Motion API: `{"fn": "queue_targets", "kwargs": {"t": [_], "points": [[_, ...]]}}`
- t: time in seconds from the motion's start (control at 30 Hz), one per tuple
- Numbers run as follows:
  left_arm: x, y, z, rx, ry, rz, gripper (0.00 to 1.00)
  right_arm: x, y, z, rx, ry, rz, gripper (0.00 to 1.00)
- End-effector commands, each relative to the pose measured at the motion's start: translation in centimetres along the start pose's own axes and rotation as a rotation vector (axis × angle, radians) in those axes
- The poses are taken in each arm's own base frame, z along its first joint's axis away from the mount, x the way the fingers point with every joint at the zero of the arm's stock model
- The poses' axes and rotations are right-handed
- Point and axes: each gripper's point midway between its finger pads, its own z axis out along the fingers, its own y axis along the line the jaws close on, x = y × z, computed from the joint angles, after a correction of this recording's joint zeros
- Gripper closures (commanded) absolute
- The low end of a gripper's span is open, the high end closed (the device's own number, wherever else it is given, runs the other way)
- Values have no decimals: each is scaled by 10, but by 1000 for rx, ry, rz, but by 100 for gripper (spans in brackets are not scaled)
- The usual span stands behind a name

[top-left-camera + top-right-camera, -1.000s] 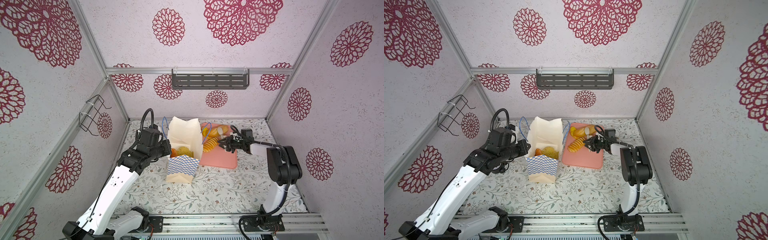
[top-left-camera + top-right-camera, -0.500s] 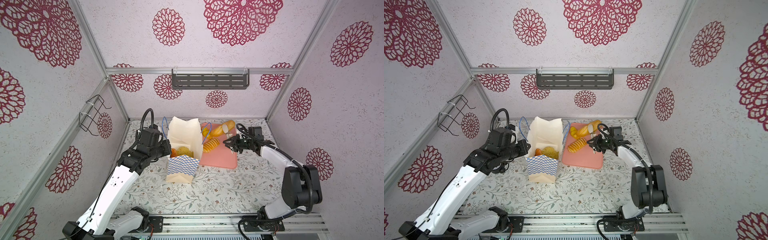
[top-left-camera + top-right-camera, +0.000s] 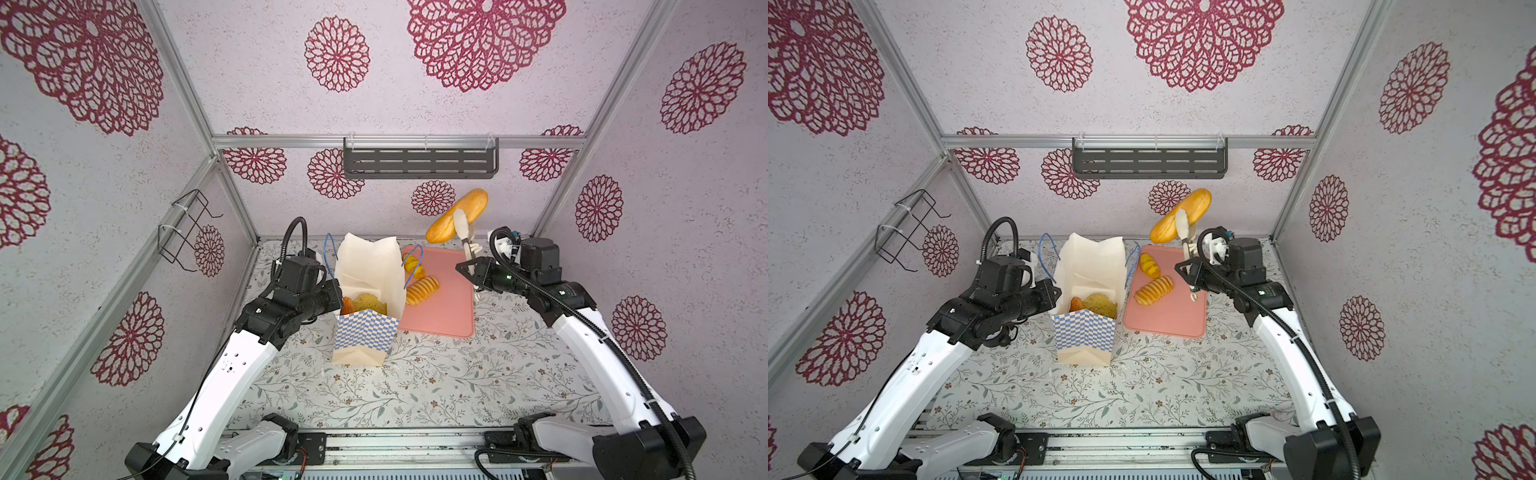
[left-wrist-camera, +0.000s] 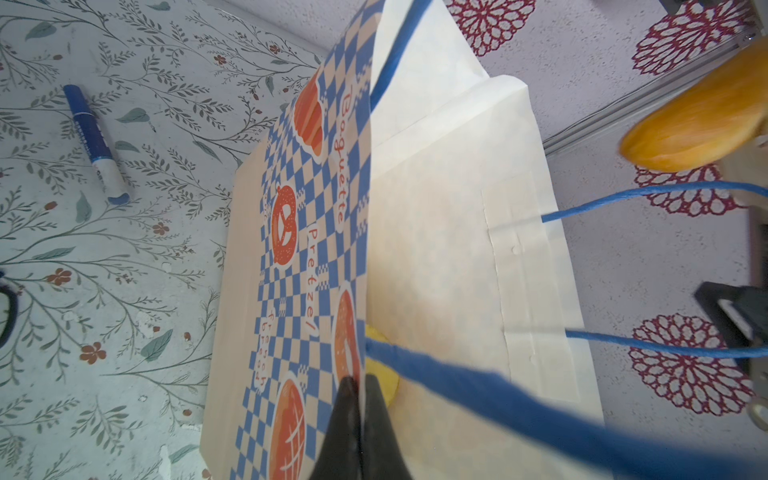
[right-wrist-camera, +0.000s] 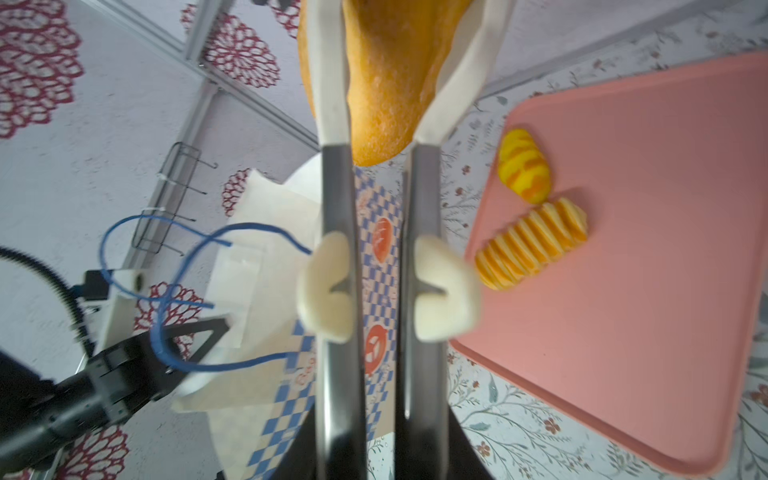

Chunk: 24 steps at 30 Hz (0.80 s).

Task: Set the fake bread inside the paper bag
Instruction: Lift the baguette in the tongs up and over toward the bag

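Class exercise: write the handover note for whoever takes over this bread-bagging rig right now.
Grippers: left gripper shut on the paper bag rim. The right gripper is shut on tongs that clamp the long loaf, lifted clear of the pink tray.
Done: a speckled slice and an orange piece sit in the bag.
Left: bag the loaf, then the ridged roll and small roll on the tray.
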Motion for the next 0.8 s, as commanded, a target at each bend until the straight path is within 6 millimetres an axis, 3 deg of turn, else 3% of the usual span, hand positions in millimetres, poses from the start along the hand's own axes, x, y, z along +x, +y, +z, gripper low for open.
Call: {"fn": "queue_targets", "kwargs": {"t": [0.0, 0.3, 0.63, 0.77], "points": [[-16, -15, -6, 49, -57, -3, 100, -17, 49, -17, -73, -89, -180, 100], [-18, -17, -5, 53, -55, -3, 100, -1, 106, -15, -205, -55, -289, 100], [-18, -16, -5, 49, -54, -4, 100, 47, 132, 2, -180, 66, -403, 100], [-18, -16, -7, 48, -57, -7, 100, 58, 131, 4, -159, 90, -404, 100]]}}
